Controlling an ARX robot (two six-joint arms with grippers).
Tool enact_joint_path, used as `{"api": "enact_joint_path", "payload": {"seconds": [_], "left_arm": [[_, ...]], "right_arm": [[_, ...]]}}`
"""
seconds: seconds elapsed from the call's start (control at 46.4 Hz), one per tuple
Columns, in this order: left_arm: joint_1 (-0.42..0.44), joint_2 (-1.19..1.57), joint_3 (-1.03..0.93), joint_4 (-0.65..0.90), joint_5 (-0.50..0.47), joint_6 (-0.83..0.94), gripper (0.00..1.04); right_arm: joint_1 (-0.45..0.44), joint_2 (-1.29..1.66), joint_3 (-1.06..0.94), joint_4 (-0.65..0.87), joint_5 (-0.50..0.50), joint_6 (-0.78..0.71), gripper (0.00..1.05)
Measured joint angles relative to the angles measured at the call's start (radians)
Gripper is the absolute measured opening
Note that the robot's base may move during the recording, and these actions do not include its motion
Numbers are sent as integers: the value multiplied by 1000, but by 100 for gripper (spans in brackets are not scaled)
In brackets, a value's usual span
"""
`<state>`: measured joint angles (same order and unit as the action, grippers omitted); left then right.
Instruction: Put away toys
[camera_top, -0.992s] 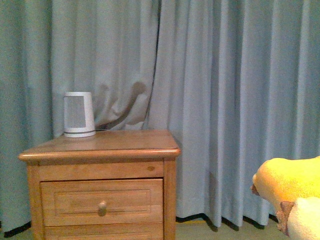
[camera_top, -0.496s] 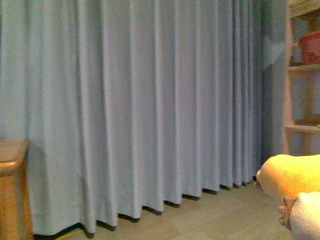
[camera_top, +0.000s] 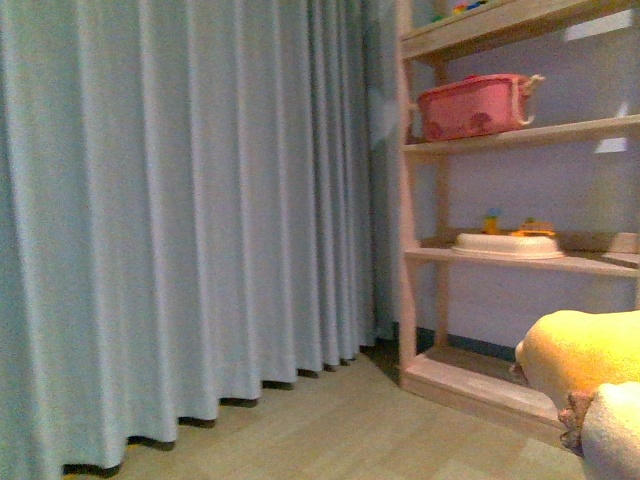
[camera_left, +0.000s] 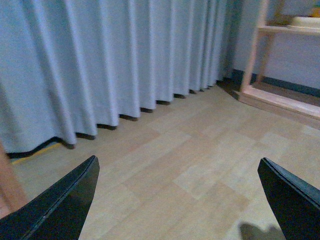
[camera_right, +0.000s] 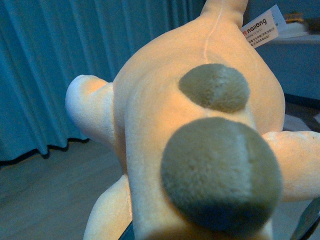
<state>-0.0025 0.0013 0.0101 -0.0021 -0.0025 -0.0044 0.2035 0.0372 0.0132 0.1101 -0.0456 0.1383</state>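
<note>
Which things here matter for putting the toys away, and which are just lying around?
For the job: orange-yellow plush toy; wooden shelf, probably where it goes; maybe the pink basket.
Just around: curtain; white tray.

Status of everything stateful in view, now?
left gripper: open, empty.
right gripper: mostly hidden, apparently shut on plush toy.
plush toy: held off the floor, tag attached.
pink basket: upright on shelf.
curtain: drawn closed.
</note>
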Motion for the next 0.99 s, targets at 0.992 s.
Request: {"api": "enact_joint_path", "payload": {"seconds": [0.992], "left_arm": [[0,2,0,0,5,0,99]], "right_arm": [[-3,-1,0,0,5,0,7]]}}
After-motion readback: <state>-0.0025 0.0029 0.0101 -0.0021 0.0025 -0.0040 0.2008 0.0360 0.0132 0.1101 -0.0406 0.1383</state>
